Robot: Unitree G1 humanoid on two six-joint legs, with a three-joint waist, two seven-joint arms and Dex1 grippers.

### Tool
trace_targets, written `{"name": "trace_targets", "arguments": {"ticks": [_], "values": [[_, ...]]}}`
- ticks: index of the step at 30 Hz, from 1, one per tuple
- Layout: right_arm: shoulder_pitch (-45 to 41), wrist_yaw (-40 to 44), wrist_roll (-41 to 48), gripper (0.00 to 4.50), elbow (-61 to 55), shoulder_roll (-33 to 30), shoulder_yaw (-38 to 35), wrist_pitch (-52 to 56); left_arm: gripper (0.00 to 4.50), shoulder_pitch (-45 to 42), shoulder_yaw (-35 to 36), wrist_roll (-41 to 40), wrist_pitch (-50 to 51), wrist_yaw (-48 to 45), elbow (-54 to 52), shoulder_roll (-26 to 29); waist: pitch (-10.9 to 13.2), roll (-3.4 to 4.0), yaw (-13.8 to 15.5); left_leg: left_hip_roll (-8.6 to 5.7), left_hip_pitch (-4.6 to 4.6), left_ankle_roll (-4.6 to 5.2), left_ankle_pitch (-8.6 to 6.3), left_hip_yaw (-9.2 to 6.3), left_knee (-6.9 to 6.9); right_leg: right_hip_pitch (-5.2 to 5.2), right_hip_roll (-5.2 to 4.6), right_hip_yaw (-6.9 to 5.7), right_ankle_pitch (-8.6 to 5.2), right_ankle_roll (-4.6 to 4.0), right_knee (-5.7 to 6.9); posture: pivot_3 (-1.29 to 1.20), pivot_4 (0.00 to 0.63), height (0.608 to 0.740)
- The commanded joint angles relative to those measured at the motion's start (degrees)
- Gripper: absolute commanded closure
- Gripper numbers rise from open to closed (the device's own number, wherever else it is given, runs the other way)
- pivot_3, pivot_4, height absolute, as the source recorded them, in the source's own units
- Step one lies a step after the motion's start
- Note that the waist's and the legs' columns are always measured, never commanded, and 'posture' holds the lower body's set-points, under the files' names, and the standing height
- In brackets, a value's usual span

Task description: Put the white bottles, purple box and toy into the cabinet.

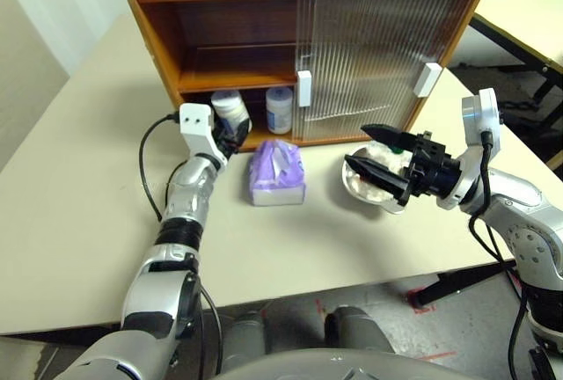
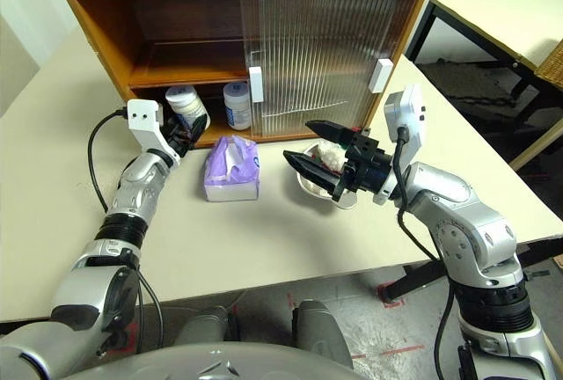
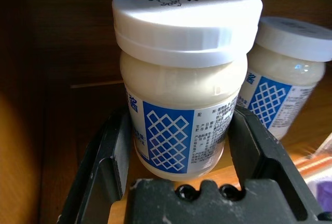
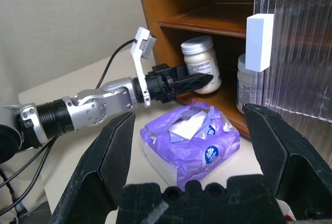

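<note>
Beige bench (image 1: 79,222); left jaws (image 1: 230,138) clasp a white bottle (image 1: 230,112) at the cabinet (image 1: 158,46) mouth; right jaws (image 1: 380,164), spread empty, stand nearest the bowl.

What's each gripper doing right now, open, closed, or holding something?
Left gripper: shut on a white bottle, at the cabinet's lower compartment.
Right gripper: open, holding nothing, above the bowl.

Bright, even light with soft shadows (glare whitens the bottle lid (image 3: 187,14)), cabinet (image 1: 220,37) interior dim.
</note>
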Motion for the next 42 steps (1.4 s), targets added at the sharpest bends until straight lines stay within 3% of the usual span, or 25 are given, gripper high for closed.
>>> {"name": "trace_targets", "arguments": {"ticks": [1,8,24,28,42], "values": [[0.5,-0.4,-0.2,0.00,-1.1,0.2,-0.4,-0.6,1.47,-2.6,-0.5,2.6,-3.0,4.3,3.0,-0.6,0.0,-0.02,0.0,0.00,-0.01,0.00,0.00,0.00,0.00,0.00,0.00,0.00,0.01,0.01,0.00,-0.10,0.000,0.740],[0.8,-0.6,-0.3,0.00,-1.2,0.4,-0.5,-0.8,1.47,-7.2,-2.0,6.6,-4.5,9.8,10.0,-1.5,0.0,-0.05,0.0,-0.04,-0.03,-0.02,-0.01,-0.02,0.00,0.00,0.00,-0.02,0.02,0.04,-0.02,-0.10,0.000,0.740],[0.8,-0.9,-0.2,0.00,-1.4,0.2,-0.7,-0.7,1.47,-12.0,-1.2,6.7,-5.1,12.5,19.1,-2.8,0.0,-0.07,-0.3,-0.06,-0.04,-0.16,-0.09,-0.04,0.00,0.00,0.01,-0.05,0.05,0.07,-0.06,-0.11,0.000,0.740],[0.8,-0.9,-0.2,0.00,-1.3,0.2,-0.7,-0.7,0.03,-11.9,-1.0,6.7,-5.0,12.4,19.4,-2.8,0.0,-0.08,-0.3,-0.06,-0.04,-0.16,-0.09,-0.04,0.00,0.00,0.01,-0.04,0.06,0.08,-0.06,-0.11,0.000,0.740],[0.1,-0.6,-0.4,0.00,-0.9,0.3,-0.2,-0.8,0.03,-7.9,-0.9,6.0,-4.8,10.4,12.8,-3.2,0.0,-0.08,-0.4,-0.05,-0.02,-0.16,-0.09,-0.03,0.01,0.03,0.01,-0.04,0.09,0.06,-0.05,-0.10,0.000,0.740]]}}
